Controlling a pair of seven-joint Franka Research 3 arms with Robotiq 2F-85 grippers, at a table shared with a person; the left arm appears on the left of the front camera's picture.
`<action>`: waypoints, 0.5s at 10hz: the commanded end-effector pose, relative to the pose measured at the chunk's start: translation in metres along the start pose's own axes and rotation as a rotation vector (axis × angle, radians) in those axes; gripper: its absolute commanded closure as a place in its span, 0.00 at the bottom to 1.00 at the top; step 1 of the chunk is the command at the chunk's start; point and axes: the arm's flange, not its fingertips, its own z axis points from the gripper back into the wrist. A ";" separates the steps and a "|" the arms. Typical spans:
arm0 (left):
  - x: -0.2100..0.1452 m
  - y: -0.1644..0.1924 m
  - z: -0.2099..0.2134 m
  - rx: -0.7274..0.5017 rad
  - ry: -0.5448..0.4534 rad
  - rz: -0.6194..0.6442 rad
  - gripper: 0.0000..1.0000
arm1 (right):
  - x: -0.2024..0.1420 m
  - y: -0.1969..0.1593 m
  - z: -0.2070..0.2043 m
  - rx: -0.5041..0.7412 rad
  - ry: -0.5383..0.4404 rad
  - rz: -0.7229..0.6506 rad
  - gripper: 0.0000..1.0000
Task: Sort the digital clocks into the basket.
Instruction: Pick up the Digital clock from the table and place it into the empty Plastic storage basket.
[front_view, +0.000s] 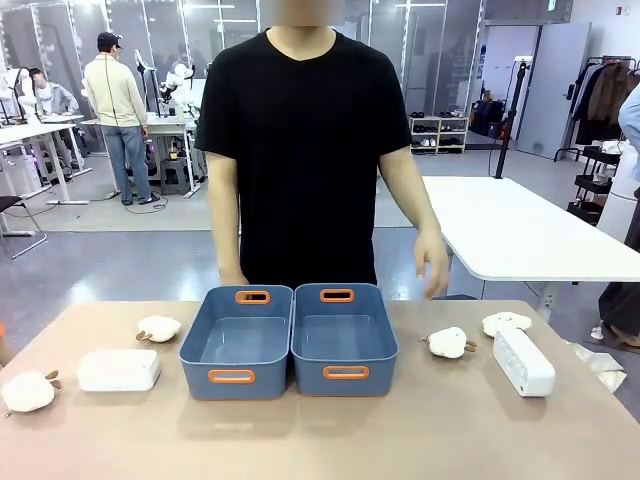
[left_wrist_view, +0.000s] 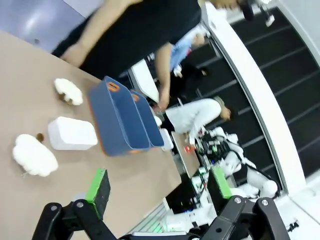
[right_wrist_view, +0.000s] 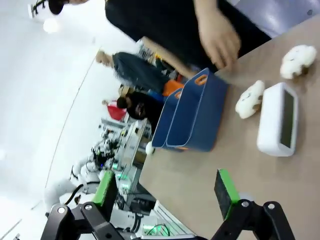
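One clock (left_wrist_view: 72, 133) beyond left tool (left_wrist_view: 159, 186), well apart.

White left clock (front_view: 119, 370), right clock (front_view: 523, 361) on table either side of blue baskets (front_view: 268, 383)

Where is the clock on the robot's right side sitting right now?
In the front view, the clock lies on the table towards its right edge, just right of a plush toy and further right of the right-hand basket.

We can't see the screen of the left white rounded plastic digital clock (front_view: 118, 370), and the person's hand (right_wrist_view: 218, 42) is blurry.
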 end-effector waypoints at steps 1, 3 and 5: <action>0.012 0.004 -0.027 0.046 -0.059 0.009 0.00 | 0.007 0.006 -0.029 -0.004 0.010 0.067 0.00; 0.000 0.000 0.000 0.000 0.000 0.000 0.00 | 0.000 0.000 0.000 0.000 0.000 0.000 0.00; 0.000 0.000 0.000 0.000 0.000 0.000 0.00 | 0.000 0.000 0.000 0.000 0.000 0.000 0.00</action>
